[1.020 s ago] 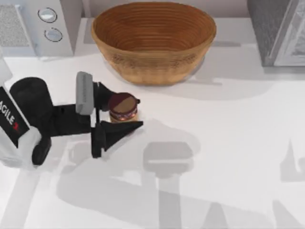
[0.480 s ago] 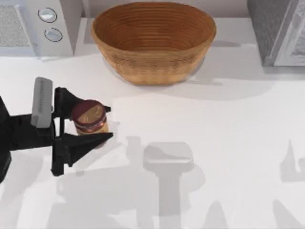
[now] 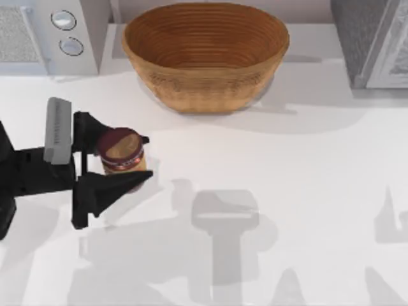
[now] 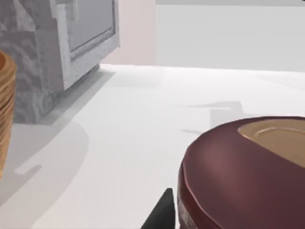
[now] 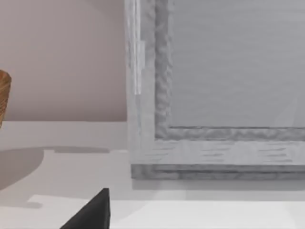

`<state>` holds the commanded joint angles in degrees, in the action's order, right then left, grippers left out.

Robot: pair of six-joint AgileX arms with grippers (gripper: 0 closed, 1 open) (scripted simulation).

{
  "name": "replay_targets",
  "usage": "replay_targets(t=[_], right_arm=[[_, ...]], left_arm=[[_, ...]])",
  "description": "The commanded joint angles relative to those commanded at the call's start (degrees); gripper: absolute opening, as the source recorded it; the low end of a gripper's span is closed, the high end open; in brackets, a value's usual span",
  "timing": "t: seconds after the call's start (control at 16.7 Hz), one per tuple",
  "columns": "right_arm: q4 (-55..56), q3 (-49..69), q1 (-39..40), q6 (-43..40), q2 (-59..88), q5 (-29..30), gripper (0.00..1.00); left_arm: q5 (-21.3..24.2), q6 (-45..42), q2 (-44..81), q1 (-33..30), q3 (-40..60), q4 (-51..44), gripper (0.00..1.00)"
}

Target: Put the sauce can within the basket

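The left pincer [image 3: 127,162] is seen at the left side of the surface [image 3: 287,191], closed onto the sauce can [image 3: 121,152], one finger on each side of the label. The can is kept upright between the fingers, lid facing up, probably so it can be set down on its base later. In the left wrist view the maroon lid [image 4: 248,171] sits right under the camera, with a dark fingertip [image 4: 162,212] beside its rim, so the grip looks low on the body and snug. Whether the can is lifted clear of the surface cannot be told for sure.

Beyond the pincer, ahead and toward the back of the surface, the basket [image 3: 205,60] stands well apart from the can, its mouth open upward and nothing in it. A carry over the near rim is judged to be the next need, with enough height to clear the woven wall.

A grey appliance with two dials [image 3: 67,32] is placed behind the pincer, just beside the basket. A grey cabinet [image 3: 373,41] stands past the basket, far from the pincer. The right arm is parked near that cabinet; a dark fingertip [image 5: 93,212] is seen in its wrist view, and its pincer's opening cannot be told.
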<state>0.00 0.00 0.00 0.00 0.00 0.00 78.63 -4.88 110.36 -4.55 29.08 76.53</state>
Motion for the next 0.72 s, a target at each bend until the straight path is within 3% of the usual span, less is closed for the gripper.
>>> replay_targets(t=[0.72], right_arm=[[0.0,0.0,0.0,0.0,0.0,0.0,1.0]], left_arm=[[-26.6,2.1,-0.3,-7.9,23.4,-20.1,0.0]])
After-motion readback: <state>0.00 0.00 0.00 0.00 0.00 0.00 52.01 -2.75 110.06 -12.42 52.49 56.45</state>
